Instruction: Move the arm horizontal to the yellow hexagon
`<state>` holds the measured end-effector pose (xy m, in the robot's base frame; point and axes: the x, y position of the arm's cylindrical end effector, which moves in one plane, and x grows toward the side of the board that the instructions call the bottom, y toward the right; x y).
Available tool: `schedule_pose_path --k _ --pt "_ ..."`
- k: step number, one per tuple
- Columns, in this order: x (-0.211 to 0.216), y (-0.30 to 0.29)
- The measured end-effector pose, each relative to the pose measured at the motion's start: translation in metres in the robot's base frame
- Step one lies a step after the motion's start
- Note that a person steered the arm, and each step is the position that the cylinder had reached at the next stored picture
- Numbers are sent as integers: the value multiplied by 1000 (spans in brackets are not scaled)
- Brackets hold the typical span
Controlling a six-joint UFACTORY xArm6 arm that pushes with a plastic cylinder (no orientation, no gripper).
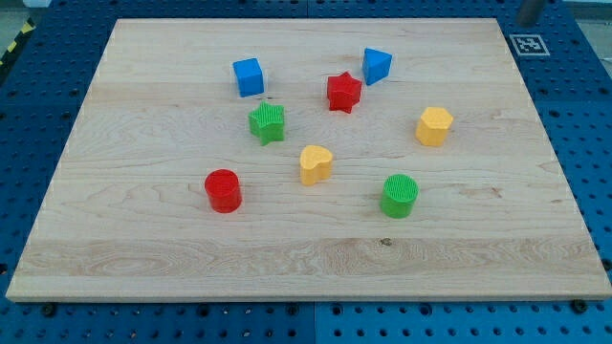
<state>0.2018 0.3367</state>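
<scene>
The wooden board (143, 258) holds eight small blocks, and all of them sit flat on it, none touching another. The yellow hexagon (434, 126) is on the view's right part of the board.

Everything else is told from that yellow hexagon. The blue triangle block (376, 65) is up and to its left. The red star (343, 92) is to its left and a little higher. The blue cube (248, 76) is far to its left and higher. The green star (268, 122) is far to its left, about level with it. The yellow heart (316, 163) is to its left and lower. The green cylinder (399, 195) is below it, a bit to the left. The red cylinder (223, 190) is farthest to its left and lower.

A grey thing (529, 10) up and to the right of the hexagon is cut off by the view's top edge, so I cannot tell what it is. A black and white square tag (529, 44) lies just under it.

I cannot tell where my tip is, but it touches no block.
</scene>
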Motion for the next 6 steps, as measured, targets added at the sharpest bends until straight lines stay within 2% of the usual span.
schedule_pose_path --k 1,3,5,6 --pt "14 -13" --pt "79 -45" --pt "81 -49" --pt "123 -81"
